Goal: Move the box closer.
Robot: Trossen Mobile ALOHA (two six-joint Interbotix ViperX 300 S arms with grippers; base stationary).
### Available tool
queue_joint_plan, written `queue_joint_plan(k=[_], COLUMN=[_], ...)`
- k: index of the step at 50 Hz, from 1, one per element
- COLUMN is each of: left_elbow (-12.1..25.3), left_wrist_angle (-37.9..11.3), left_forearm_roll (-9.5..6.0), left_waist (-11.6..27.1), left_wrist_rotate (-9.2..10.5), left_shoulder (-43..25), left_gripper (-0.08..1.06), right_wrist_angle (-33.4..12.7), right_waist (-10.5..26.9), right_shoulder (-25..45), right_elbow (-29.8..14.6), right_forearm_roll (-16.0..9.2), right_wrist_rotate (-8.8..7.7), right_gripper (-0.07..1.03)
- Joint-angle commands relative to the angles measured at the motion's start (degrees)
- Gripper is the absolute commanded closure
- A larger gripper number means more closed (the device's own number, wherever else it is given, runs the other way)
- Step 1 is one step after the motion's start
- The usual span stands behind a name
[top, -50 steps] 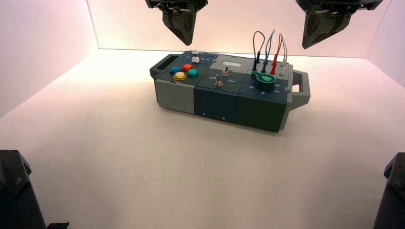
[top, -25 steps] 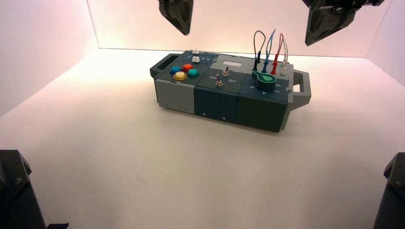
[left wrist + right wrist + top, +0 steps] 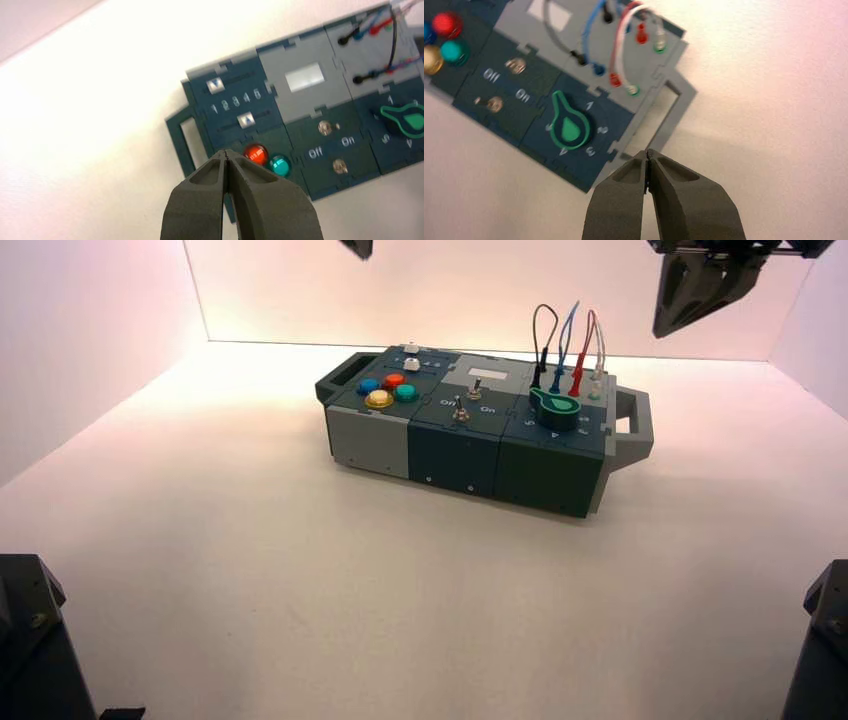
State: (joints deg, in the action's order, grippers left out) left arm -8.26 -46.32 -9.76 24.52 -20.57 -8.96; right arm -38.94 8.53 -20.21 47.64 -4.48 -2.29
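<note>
High view: the box [image 3: 450,455] sits upright toward the far side of the surface [image 3: 300,590], set at a slant, with its right end nearer the robot than its left.
Left tool [image 3: 226,152]: closed, its tips together and gripping nothing; it hangs above the box's left end, apart from it, and shows only at the top edge of the high view.
Right tool [image 3: 648,152]: closed too and holding nothing, in the air by the right end, apart from the box.
Left handle [image 3: 322,390]: an open frame on the end beside the coloured buttons; likely the place for the left tool to hook or push, since it keeps clear of the controls.
Right handle [image 3: 630,452]: a matching grey frame past the green knob [image 3: 555,412]; it offers the right tool a hold away from the looped wires [image 3: 577,380].
Why one tool per end: probably so that both can draw the box evenly, as a pull at one end alone could swing it further round.
Why closed: narrow tips should fit more easily into a handle opening or behind a frame.
Step in hand: positioning both arms, I judge; no contact, so the pull is yet to begin.
Next move: lower both tools at the handles or behind the box, then draw toward the robot together.
Risk: a low pass could snag the wires or knock the switches [image 3: 461,412].
</note>
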Motion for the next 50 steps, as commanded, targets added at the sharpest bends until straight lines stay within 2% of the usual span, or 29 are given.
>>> queue_joint_plan(k=[1, 7, 13, 16, 22, 28, 39, 50], left_elbow=[4.6, 8.0, 10.6, 12.0, 13.4, 14.2, 14.6, 15.6], left_wrist_angle=[-0.7, -0.7, -0.7, -0.6, -0.3, 0.6, 2.4, 3.0], left_forearm_roll=[0.09, 0.09, 0.09, 0.09, 0.18, 0.18, 0.26, 0.26], left_waist=[-0.9, -1.3, -1.8, -2.1, -2.5, -2.5, -4.0, -4.9], left_wrist_rotate=[-0.44, -1.23, -2.02, -2.2, -2.37, -2.37, -2.29, -2.29], left_shoulder=[-1.3, -5.1, -8.4, -10.3, -12.7, -14.9, -18.3, -22.1], left_gripper=[1.01, 1.01, 1.01, 1.01, 1.01, 1.01, 1.01, 1.01], right_wrist_angle=[0.2, 1.1, 4.5, 7.3, 10.0, 12.0, 15.3, 18.3], right_waist=[-2.2, -3.5, -3.5, -3.7, -3.7, -4.3, -7.7, -7.9], right_shoulder=[0.4, 2.4, 4.0, 5.1, 6.8, 8.4, 12.0, 16.2], right_elbow=[-3.2, -4.6, -4.1, -3.4, -3.3, -3.5, -3.7, -4.3], right_forearm_roll=[-0.1, 0.0, 0.0, 0.0, 0.1, 0.2, 0.3, 0.4], right_wrist_rotate=[0.62, 1.05, 2.11, 3.25, 4.13, 4.31, 4.31, 3.87], right_gripper=[0.99, 0.98, 0.98, 0.98, 0.98, 0.98, 0.98, 0.98])
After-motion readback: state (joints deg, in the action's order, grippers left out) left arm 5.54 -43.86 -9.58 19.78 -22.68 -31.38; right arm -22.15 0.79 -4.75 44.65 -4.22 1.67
